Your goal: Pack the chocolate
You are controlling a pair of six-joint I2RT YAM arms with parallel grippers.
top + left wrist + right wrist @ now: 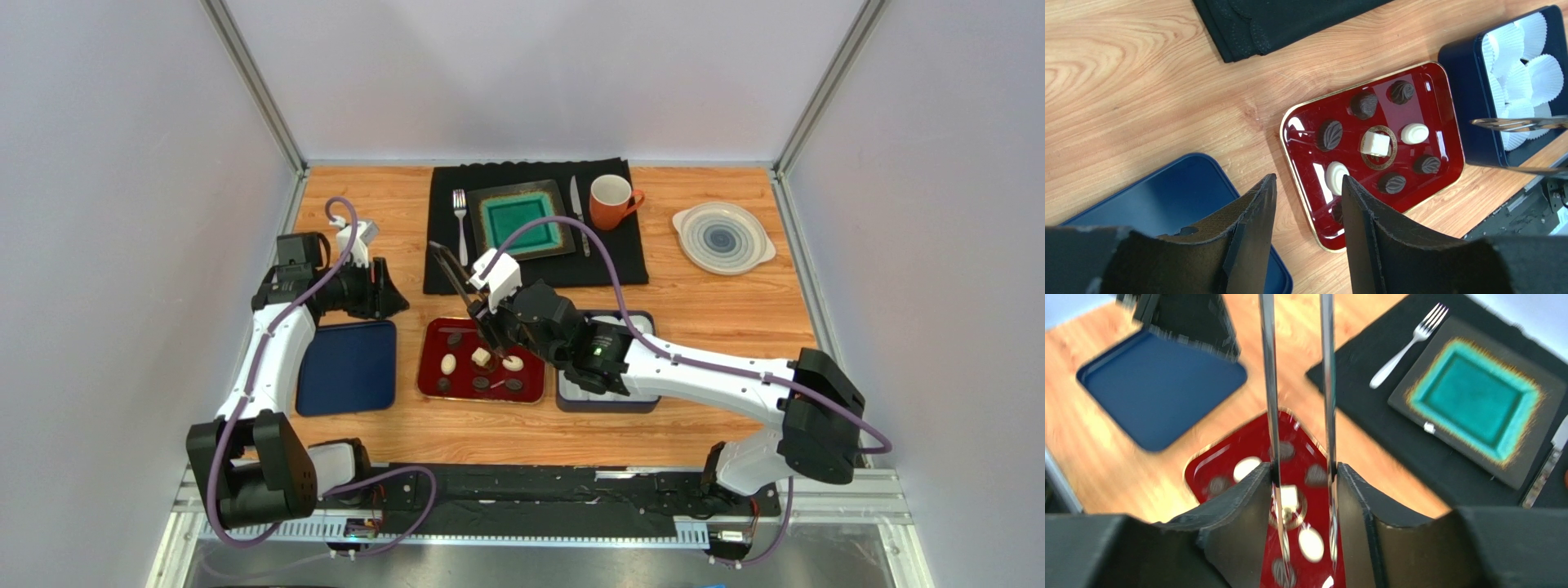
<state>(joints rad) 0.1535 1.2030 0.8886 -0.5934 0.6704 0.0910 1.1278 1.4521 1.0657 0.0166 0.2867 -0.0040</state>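
From above, the left gripper (pixel 374 288) hangs over the table just beyond a dark blue rectangular lid (pixel 347 365). The right gripper (pixel 494 321) reaches over a glossy red rectangular tray (pixel 427 368) where the chocolate (pixel 481 357) lies, and holds thin metal tongs (pixel 456 276).

The left wrist camera shows the left gripper (pixel 1308 179) spread and empty. On the tray (pixel 1438 104) the chocolate (pixel 1374 144) is a white cube at the centre, with two cream ovals and dark rounds around it. Just beside the tray is a dark blue tin (pixel 1468 92) of white paper cups (pixel 1536 67).

The right wrist camera is blurred. The right gripper (pixel 1303 471) pinches the tongs (pixel 1267 386) between its fingers, above the chocolate (pixel 1311 544) on the tray (pixel 1206 465).
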